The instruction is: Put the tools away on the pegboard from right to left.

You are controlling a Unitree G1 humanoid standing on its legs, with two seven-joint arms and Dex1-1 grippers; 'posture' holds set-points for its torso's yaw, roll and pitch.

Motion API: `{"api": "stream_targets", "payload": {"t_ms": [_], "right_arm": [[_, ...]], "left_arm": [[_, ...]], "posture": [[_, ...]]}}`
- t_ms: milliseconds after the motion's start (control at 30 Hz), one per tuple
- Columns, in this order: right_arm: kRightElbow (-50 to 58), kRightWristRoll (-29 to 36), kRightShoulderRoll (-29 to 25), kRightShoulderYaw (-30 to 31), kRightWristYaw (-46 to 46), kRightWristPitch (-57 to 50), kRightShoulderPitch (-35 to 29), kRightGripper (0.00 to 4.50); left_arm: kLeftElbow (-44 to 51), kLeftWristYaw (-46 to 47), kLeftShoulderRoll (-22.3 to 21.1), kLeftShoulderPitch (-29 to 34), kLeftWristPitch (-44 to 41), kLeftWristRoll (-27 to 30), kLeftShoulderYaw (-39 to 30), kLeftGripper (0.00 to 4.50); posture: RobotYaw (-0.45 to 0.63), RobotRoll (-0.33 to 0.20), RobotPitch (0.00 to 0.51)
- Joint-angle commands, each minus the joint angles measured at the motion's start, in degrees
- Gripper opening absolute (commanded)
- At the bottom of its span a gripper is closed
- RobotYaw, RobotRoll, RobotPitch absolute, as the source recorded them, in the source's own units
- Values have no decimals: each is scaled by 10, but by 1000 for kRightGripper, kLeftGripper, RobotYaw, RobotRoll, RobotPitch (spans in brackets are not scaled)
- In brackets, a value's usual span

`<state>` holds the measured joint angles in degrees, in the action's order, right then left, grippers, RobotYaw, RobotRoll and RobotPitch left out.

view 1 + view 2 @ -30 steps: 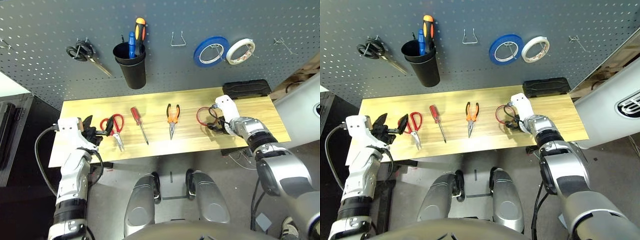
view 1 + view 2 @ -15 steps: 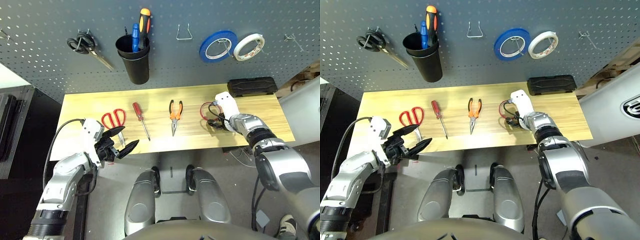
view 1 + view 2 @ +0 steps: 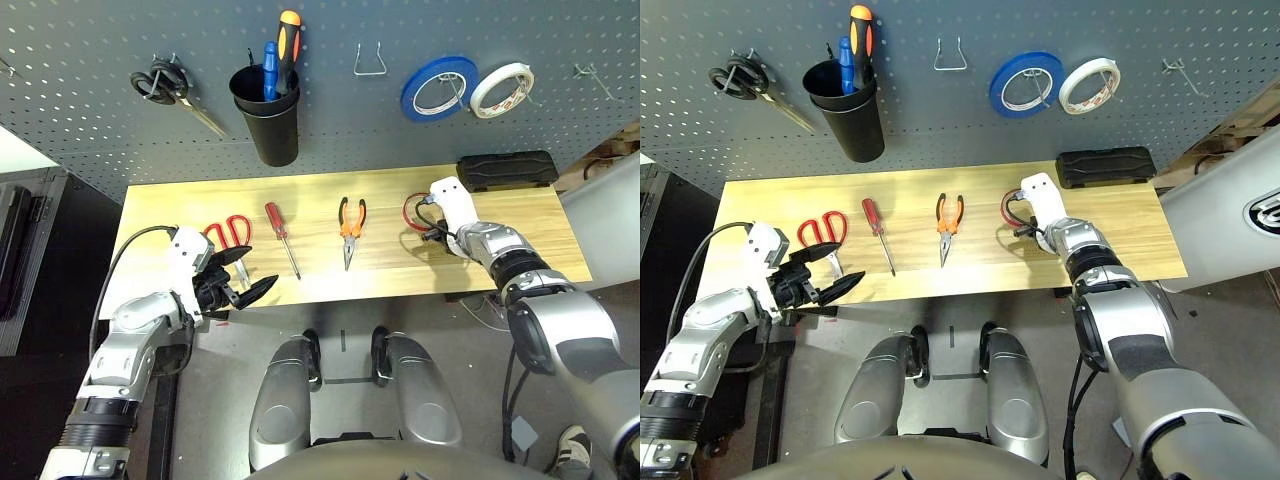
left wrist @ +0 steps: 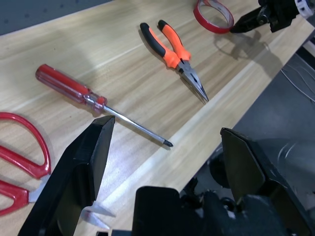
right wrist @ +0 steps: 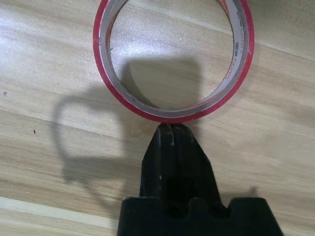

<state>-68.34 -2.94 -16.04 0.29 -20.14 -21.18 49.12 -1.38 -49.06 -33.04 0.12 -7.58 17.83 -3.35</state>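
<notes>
While left gripper [image 4: 167,124] gapes, right gripper [image 5: 171,126] is closed, empty, at the edge of the thin, red-rimmed tape ring [image 5: 110,81].

red tape ring [image 5: 247,54], orange-and-black pliers [image 4: 173,54]

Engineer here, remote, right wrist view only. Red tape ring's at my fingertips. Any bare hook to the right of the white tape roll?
Observer: Yes, a bare metal hook sits right of the white tape roll on the pegboard.
Operator: Left gripper state?
Observer: The left gripper is open.
Operator: Nearest tool left of the ring?
Observer: The orange-handled pliers, lying on the wooden table.
</notes>
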Motion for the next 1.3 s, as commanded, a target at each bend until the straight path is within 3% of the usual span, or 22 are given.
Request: {"api": "stream_targets", "payload": {"t_ms": [33,333,367,433,600,800,1100,1300], "right_arm": [[-18,6,4,-9,0,-10,-16,19],[83,38,-19,-30,-55,-105,-21,19],[106,43,-22,-30,-64,-125,-25,186],[158,52,-29,-29,-81,-169,-35,611],[237,83,-35,-49,-85,-251,-35,2412],[153,62,-55,-33,-80,-195,2,4469],[2,17,-50,-10,-53,-68,47,4469],[-42,16,-30,-18,-26,-37,60,4469]], "left_arm": [[-8,6,9,8,5,-11,9,4500],[-10,6,13,2,6,-15,10,4500],[-12,4,13,1,6,-16,11,4500],[-16,1,11,-3,6,-17,12,4500],[-23,-6,9,-14,7,-18,14,4500],[-26,-12,7,-23,6,-20,17,4500],[-9,-11,6,-8,1,-15,17,4500],[11,-7,4,11,-3,-12,12,4500]], "posture": [[62,0,279],[50,0,267],[44,0,265],[36,0,262],[24,0,259],[25,0,262],[45,0,274],[64,0,284]]}}
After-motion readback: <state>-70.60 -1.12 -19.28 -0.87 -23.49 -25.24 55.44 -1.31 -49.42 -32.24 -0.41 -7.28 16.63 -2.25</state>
